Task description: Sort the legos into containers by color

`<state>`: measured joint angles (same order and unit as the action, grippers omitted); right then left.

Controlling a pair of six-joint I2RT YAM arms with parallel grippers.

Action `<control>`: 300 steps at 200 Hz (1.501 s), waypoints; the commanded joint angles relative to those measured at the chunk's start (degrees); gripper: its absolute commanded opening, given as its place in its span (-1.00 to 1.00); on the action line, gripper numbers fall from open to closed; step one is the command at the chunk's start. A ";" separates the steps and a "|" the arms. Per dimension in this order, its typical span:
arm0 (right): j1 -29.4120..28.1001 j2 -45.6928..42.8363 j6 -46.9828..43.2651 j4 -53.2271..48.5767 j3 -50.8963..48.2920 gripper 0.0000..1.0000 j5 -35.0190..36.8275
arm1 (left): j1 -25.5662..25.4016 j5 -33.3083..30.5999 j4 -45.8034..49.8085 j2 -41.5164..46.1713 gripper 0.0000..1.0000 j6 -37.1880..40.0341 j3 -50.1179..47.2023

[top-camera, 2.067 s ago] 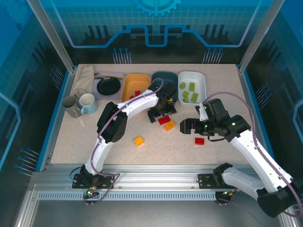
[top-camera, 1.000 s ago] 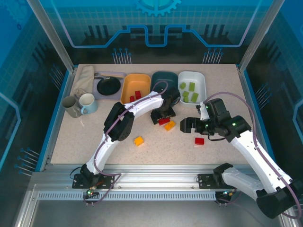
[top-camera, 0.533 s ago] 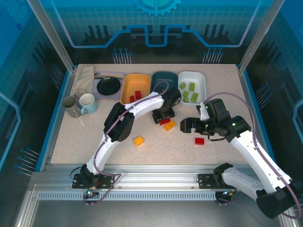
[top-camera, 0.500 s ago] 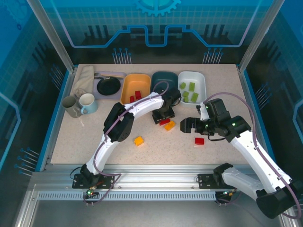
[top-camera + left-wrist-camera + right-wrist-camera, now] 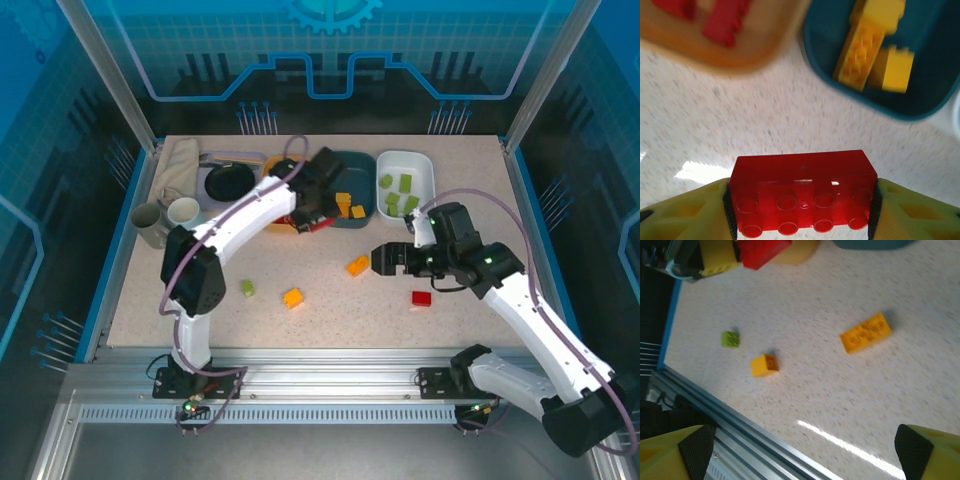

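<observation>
Sorting in progress: a red brick is pinched end to end between the jaws of the left gripper, its studs turned up toward the wrist camera. It hangs over the speckled surface just in front of the gap between the orange tub and the teal tub.

The orange tub holds a few red pieces, blurred in the wrist view. The teal tub holds yellow bricks. To its right, the white tub holds light green bricks.

Four bricks lie loose on the surface. A long orange brick sits near the middle, with a small yellow brick and a small green brick well apart from it toward the left arm's side. A second red piece lies under the right arm.

The right gripper hovers just beside the long orange brick, on its right in the overhead view, jaws spread wide and gripping nothing.

At the far left stand two mugs, a black dish on a grey tray and a folded cloth.
</observation>
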<state>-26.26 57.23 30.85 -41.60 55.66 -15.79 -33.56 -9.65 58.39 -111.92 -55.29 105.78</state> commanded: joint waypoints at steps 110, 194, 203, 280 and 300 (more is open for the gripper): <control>-3.27 18.79 7.45 21.04 14.60 0.95 0.90 | 16.55 -7.61 -5.16 -26.85 0.17 17.20 29.09; -2.65 21.87 8.17 19.38 15.38 0.95 0.56 | 17.18 -6.08 -1.71 -34.15 0.23 15.89 32.87; -2.62 22.45 8.17 19.22 15.74 0.95 0.43 | 17.10 -6.00 -1.05 -34.16 0.27 15.80 32.78; -3.86 24.70 1.47 12.28 19.88 0.95 2.80 | 16.96 -5.71 0.61 -26.61 0.68 14.92 32.99; -6.58 25.34 -1.77 9.40 20.38 0.93 5.16 | 16.91 -5.99 1.93 -21.37 0.69 13.61 32.33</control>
<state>-29.82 81.49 34.20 -26.89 74.04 -13.56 -16.86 -15.38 57.82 -143.31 -40.47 136.57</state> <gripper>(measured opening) 0.969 0.843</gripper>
